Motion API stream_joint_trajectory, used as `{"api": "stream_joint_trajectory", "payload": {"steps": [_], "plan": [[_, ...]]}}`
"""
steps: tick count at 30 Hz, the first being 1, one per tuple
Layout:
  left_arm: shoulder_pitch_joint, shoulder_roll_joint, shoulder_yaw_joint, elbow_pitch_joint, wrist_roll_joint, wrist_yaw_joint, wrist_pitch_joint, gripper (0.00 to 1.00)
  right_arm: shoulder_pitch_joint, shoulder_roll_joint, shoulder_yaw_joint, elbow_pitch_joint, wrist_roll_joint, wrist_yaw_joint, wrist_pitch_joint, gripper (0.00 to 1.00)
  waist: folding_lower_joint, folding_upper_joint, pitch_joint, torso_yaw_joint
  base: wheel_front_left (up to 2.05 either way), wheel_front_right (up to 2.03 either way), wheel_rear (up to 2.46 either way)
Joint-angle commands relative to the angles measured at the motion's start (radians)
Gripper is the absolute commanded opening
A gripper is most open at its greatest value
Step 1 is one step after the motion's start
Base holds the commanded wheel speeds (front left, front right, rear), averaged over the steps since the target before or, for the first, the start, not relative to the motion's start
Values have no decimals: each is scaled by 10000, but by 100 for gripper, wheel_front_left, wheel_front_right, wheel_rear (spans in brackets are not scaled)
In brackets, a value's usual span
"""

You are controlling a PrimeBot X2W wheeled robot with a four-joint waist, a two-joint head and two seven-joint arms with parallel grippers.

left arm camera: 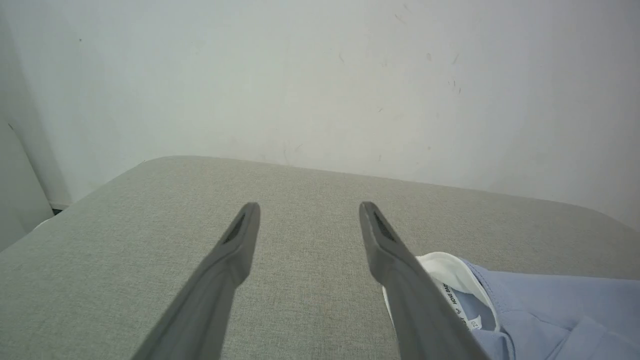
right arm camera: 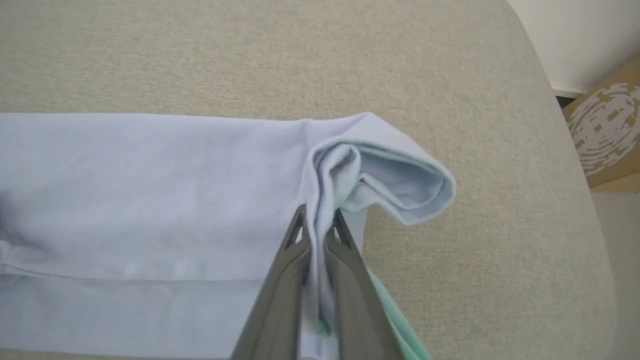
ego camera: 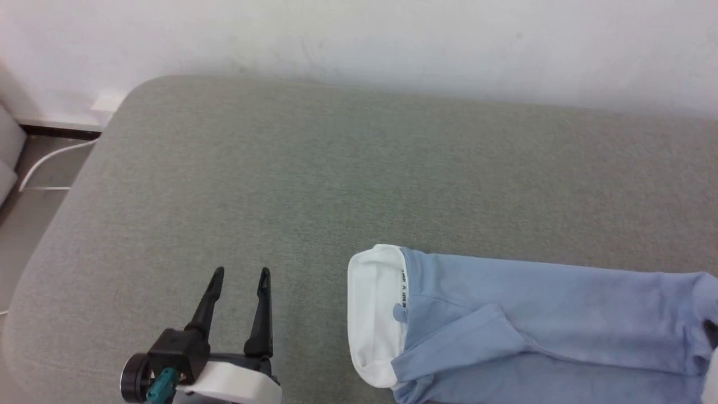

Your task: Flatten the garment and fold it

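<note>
Lying beside the gaping left claw (ego camera: 241,272), garment (ego camera: 533,314) sits pinched in right claw (right arm camera: 317,215).

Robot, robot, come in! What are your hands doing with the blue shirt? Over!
Left gripper open, empty, beside the white collar. Right gripper shut on the garment, at its bunched end. It lies folded long and narrow on grey cushion. Nothing blocking.

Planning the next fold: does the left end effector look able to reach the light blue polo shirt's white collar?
Probably yes: the open left end effector sits beside the white collar of the light blue polo shirt, only grey upholstery between them.
</note>
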Motion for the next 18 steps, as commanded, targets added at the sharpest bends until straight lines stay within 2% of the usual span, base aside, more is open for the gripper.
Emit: {"api": "stream_joint_trajectory", "payload": {"steps": [1, 6, 10, 14, 18], "plan": [[150, -39, 35, 41, -16, 27, -47, 100, 116, 82, 247, -599, 123, -19, 194, 0, 1, 0, -247, 336, 0, 0, 0], [242, -39, 35, 139, -88, -9, -47, 100, 183, 491, 1149, -2048, 415, -19, 779, 0, 1, 0, -317, 767, 0, 0, 0], [244, -39, 40, 156, -67, -29, -47, 100, -55, 908, 2180, -2685, 712, -19, 1086, 0, 1, 0, -305, 1088, 0, 0, 0], [234, -39, 19, 162, -75, -35, -47, 100, -438, 1268, 3151, -2774, 839, -19, 1234, 0, 1, 0, -271, 1416, 0, 0, 0], [224, -39, -13, 147, -56, -9, -47, 100, -934, 1572, 3865, -2355, 837, -19, 1119, 0, 1, 0, -209, 1710, 0, 0, 0]]}}
